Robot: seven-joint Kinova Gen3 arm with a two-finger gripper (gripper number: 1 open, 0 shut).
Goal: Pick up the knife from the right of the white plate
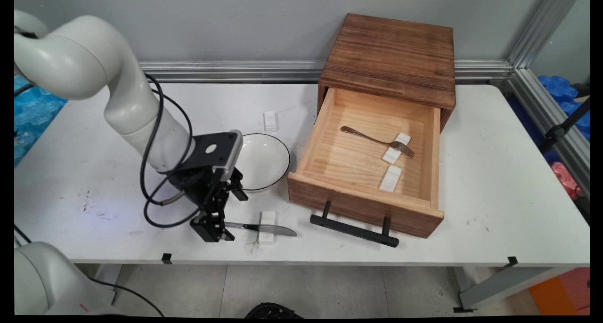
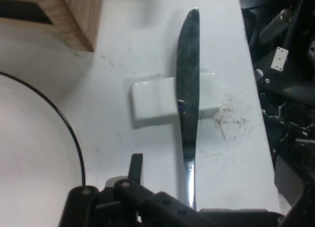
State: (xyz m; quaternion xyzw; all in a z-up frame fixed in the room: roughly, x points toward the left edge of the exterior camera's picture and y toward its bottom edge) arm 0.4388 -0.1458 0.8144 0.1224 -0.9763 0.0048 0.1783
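Hovering low at the table's (image 1: pixel 94 172) near edge, gripper (image 1: pixel 213 229) at the handle end of a knife (image 1: pixel 261 228), fingers open above the handle, which sits at the hand view's bottom edge and is partly hidden. Knife (image 2: pixel 188 104) lying flat across a small white rest (image 1: pixel 267 220), blade pointing away from the gripper, toward the drawer (image 1: pixel 365 205). White bowl (image 1: pixel 264 160) with a dark rim just behind the gripper. Wooden box (image 1: pixel 393 54) at the back, its drawer pulled open, holding a fork (image 1: pixel 377 139) propped on one white rest (image 1: pixel 396 149), a second white rest (image 1: pixel 391 178) beside it. Another white rest (image 1: pixel 270 120) behind the bowl.
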